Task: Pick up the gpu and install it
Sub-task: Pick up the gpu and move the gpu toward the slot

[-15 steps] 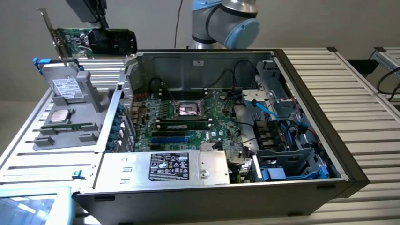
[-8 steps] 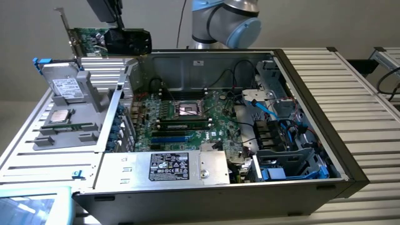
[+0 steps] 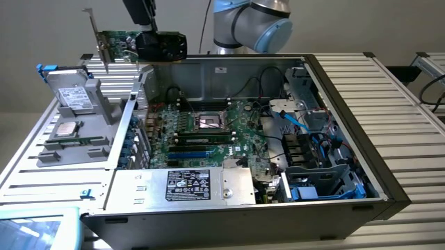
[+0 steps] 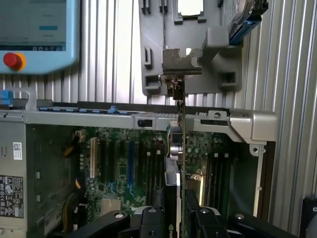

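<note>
The gpu (image 3: 149, 47), a green card with a black cooler and a thin silver end bracket (image 3: 93, 32), hangs in the air above the back left corner of the open computer case (image 3: 389, 192). My gripper (image 3: 146, 28) comes down from above and holds the card's top edge. In the wrist view the gpu (image 4: 181, 144) appears edge-on between my gripper's (image 4: 179, 220) two black fingers (image 4: 148, 223), with its bracket (image 4: 182, 62) at the far end. Under the card lie the case wall and the motherboard (image 4: 124, 163) with its slots.
A grey parts holder (image 3: 76, 135) on the exterior view's left carries a metal drive (image 3: 73, 96), a RAM stick (image 3: 76, 139) and a small chip. The power supply (image 3: 187, 187) sits at the case front. A pendant with a red button (image 4: 12, 60) lies nearby.
</note>
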Controlling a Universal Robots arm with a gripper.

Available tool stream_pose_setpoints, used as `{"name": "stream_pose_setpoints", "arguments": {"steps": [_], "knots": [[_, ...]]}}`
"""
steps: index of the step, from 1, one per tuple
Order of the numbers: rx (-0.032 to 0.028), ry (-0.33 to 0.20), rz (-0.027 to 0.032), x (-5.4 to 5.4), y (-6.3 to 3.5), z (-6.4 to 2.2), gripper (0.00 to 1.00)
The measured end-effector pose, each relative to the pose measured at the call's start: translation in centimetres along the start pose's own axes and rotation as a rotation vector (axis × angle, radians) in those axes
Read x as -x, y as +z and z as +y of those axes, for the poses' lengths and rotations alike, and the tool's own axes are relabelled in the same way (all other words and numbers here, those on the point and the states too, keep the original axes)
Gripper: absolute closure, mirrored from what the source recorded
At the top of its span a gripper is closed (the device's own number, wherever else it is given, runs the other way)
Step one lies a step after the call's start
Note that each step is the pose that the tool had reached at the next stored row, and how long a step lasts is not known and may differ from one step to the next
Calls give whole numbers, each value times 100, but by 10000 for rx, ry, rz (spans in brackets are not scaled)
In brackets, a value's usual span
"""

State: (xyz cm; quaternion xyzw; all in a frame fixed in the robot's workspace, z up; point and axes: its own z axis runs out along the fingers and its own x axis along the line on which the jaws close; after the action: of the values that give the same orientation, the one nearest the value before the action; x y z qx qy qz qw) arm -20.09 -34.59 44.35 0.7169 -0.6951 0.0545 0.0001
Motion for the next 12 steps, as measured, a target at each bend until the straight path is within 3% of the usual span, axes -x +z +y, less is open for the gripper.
{"name": "stream_pose_setpoints", "arguments": {"steps": [12], "knots": [[101, -18, -5, -14, 40, -510, 73]]}}
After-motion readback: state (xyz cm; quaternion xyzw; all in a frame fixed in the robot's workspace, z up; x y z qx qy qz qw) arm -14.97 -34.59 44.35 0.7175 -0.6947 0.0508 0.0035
